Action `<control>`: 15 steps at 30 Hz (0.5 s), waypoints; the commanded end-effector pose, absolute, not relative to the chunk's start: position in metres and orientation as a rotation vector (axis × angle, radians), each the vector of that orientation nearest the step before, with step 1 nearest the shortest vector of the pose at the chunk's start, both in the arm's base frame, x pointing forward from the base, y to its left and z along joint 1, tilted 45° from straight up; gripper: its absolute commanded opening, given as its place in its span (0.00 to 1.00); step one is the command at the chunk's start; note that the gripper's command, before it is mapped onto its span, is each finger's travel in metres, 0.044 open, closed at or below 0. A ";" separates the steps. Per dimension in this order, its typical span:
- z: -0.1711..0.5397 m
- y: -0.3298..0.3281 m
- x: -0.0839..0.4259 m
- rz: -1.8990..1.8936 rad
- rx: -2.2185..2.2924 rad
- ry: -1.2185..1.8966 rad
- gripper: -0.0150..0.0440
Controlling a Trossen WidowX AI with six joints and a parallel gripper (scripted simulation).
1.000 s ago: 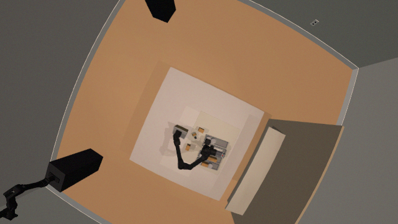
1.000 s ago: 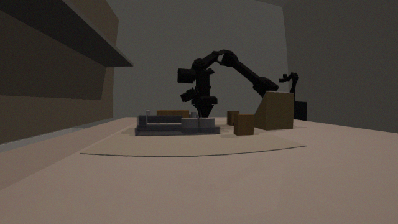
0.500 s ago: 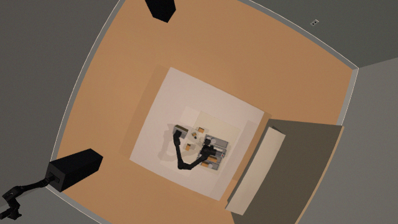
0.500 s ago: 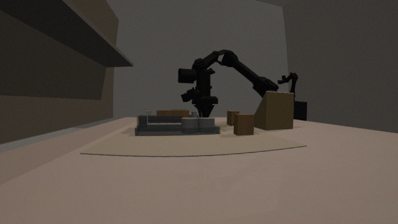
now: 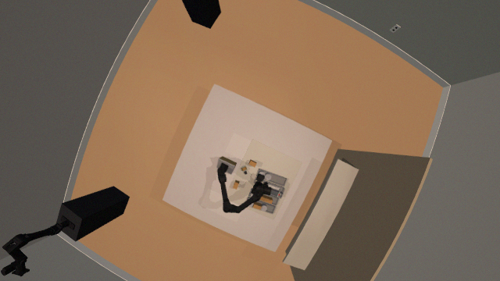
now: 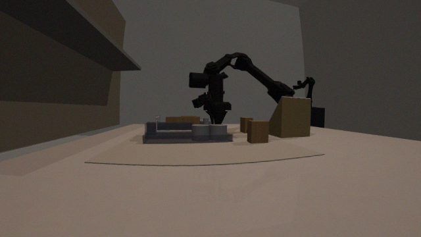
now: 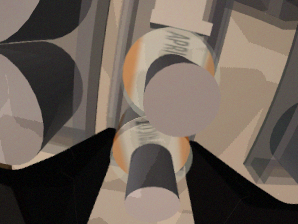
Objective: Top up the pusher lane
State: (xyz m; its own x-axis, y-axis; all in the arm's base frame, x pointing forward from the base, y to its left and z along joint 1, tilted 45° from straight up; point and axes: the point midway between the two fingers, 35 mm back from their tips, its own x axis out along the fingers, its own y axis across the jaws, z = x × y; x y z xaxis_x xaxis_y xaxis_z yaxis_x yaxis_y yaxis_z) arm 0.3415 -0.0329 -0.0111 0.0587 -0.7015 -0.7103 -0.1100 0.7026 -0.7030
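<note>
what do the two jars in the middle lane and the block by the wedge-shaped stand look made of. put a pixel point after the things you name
The front jar (image 7: 151,130) and rear jar (image 7: 134,60): probably clear glass or plastic, since their rims look see-through; smooth grey lids, perhaps plastic or painted metal. The block (image 6: 258,132): matte brown, maybe wood or cardboard; no grain shows.

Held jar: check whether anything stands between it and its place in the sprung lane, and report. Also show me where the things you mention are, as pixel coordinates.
Only the old jar (image 7: 132,70) is visibly in line: it stands directly ahead of the held jar (image 7: 152,175), between it and the pusher plate (image 7: 181,15). Whether the low front stop still blocks it, I cannot tell.
</note>
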 end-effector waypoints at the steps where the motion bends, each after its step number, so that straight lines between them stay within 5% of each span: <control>1: -0.011 -0.033 0.341 -0.517 -0.712 1.459 0.25; 15: -0.011 -0.033 0.341 -0.517 -0.712 1.459 0.30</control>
State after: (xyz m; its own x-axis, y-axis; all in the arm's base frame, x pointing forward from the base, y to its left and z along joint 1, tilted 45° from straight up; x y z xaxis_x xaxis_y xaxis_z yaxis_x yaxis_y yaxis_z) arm 0.3407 -0.0328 -0.0114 0.0645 -0.7046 -0.7067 -0.1081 0.6990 -0.7069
